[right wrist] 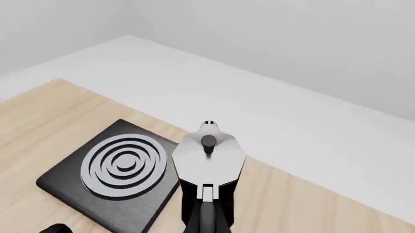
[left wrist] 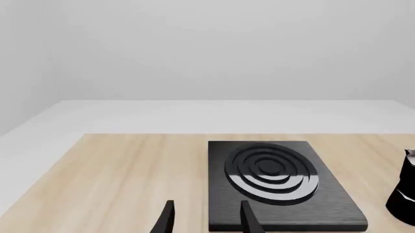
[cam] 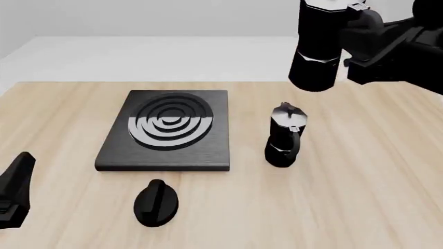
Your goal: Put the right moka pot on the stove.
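The right moka pot (cam: 317, 49), black and faceted, hangs high above the table's far right, held by its handle in my right gripper (cam: 354, 32), which is shut on it. In the right wrist view its silvery lid (right wrist: 207, 158) shows from above, to the right of the stove (right wrist: 116, 170). The stove (cam: 166, 129), a black slab with silver rings, lies left of centre, and nothing stands on it. My left gripper (cam: 16, 189) is low at the front left, and its fingers (left wrist: 167, 218) are open and empty, short of the stove (left wrist: 279, 184).
The other moka pot (cam: 284, 137) stands upright on the table just right of the stove; it also shows at the edge of the left wrist view (left wrist: 405, 191). A small black oval knob (cam: 155, 202) lies in front of the stove.
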### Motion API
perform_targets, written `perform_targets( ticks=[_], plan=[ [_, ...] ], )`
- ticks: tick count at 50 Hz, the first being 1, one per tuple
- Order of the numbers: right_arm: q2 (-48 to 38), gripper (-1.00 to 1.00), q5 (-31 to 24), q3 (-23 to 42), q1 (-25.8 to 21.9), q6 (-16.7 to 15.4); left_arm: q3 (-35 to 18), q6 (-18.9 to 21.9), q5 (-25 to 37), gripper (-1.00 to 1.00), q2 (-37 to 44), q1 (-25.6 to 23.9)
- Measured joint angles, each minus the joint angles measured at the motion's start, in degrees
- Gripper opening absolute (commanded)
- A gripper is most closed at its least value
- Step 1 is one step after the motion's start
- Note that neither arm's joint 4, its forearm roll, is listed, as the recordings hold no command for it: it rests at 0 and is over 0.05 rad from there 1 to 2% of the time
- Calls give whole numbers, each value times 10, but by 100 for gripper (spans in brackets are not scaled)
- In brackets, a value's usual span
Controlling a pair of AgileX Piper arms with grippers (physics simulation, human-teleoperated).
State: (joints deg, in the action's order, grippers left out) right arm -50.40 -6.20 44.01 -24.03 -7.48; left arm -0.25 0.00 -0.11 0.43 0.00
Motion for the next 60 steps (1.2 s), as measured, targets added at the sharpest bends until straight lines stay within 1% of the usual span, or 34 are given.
perform_targets(
  ticks=[10, 26, 47, 60],
  plan=[
    [-54, -100, 23, 33, -47, -3, 0, 0, 0, 100, 0, 0],
    [-148, -100, 94, 58, -106, -5, 0, 0, 0, 100, 0, 0],
    [-271, -100, 186, 94, -163, -20, 0, 0, 0, 100, 0, 0],
    [-338, -100, 252, 101, -193, -13, 0, 0, 0, 100, 0, 0]
  ],
)
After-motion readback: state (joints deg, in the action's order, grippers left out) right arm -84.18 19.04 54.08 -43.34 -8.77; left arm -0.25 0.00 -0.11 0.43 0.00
